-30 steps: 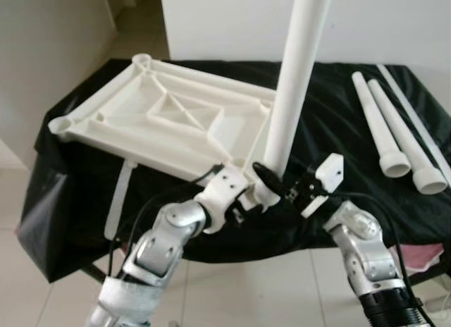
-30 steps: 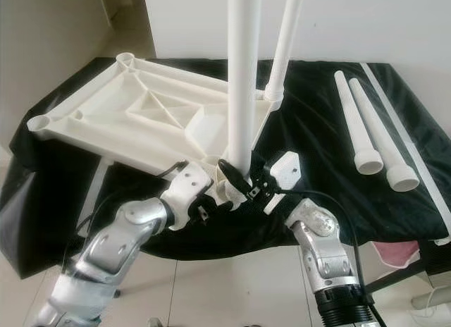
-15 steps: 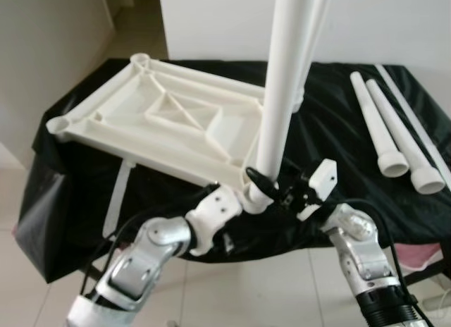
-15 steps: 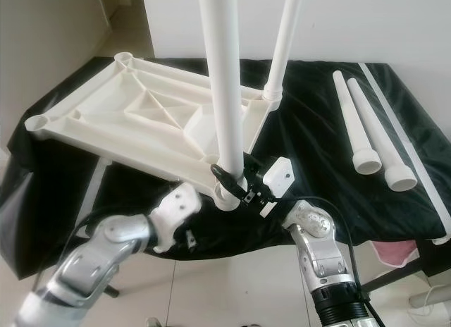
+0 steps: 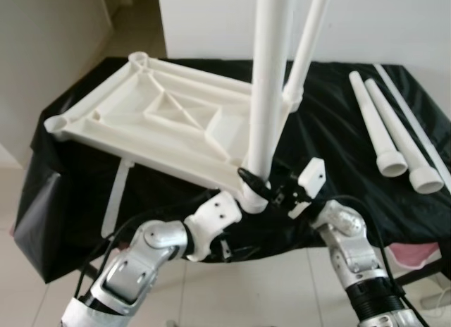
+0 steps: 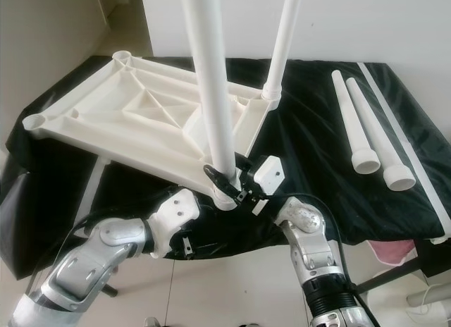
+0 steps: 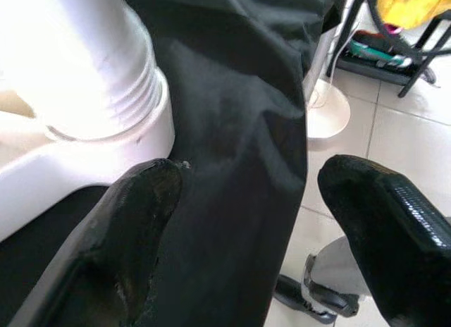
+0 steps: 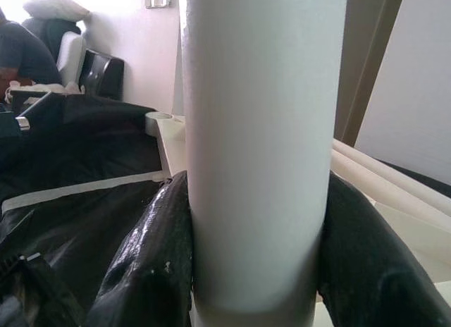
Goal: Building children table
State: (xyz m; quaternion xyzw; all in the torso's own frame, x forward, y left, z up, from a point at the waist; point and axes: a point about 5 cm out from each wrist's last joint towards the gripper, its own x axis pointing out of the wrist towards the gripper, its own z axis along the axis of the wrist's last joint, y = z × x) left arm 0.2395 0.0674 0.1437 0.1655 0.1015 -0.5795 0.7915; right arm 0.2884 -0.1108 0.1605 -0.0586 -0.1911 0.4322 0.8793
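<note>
Right gripper [image 6: 227, 180]: clamped around the upright leg [image 6: 209, 101], near its base.
Left gripper [image 7: 246, 221]: fingers spread apart, nothing held, beside the tabletop's [image 5: 169, 122] corner socket [image 7: 99, 151].

A white wall [image 5: 394, 24] stands behind the black-draped work table [image 5: 331, 115]; pale floor tiles [image 5: 232, 292] lie below, a doorway [image 5: 134, 17] at far left.

The white leg [image 5: 269, 80] in the right hand [image 5: 264, 189] has swung from a rightward lean to nearly upright over the tabletop's [image 5: 169, 122] near corner socket, while the left hand [image 5: 232, 218] has drawn back and now hangs open just below
</note>
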